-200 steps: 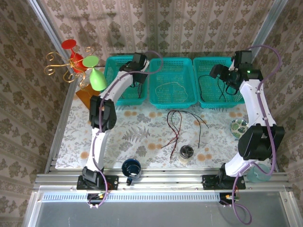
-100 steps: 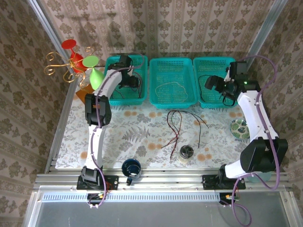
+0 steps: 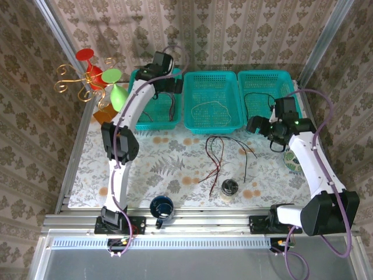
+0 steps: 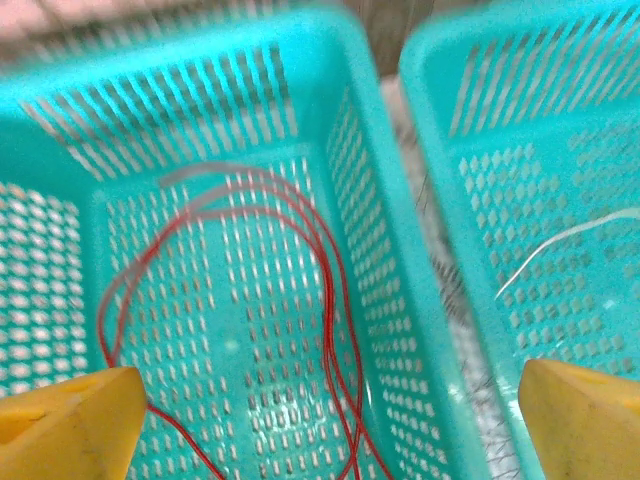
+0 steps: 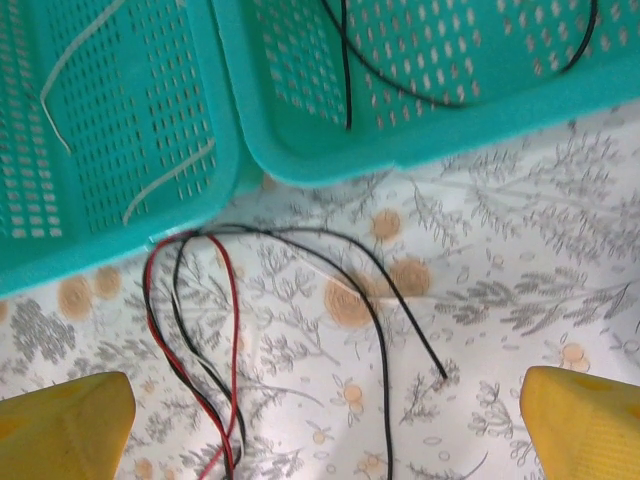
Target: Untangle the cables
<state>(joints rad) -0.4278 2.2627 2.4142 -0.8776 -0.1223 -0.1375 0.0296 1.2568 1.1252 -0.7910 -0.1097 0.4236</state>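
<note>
While the left gripper (image 4: 325, 425) hangs spread wide and empty over the left basket (image 4: 150, 120), several red cables lie loose inside: that sort looks done. Above the mat (image 5: 500, 300), the right gripper (image 5: 325, 425) is likewise spread, holding nothing. Remaining: red and black cables (image 5: 236, 340), crossed on the mat. Next, you likely lower onto a single strand and pinch only that.

Teal baskets (image 3: 211, 74), red and black cables (image 5: 236, 340), floral-patterned tablecloth (image 5: 480, 300).
</note>
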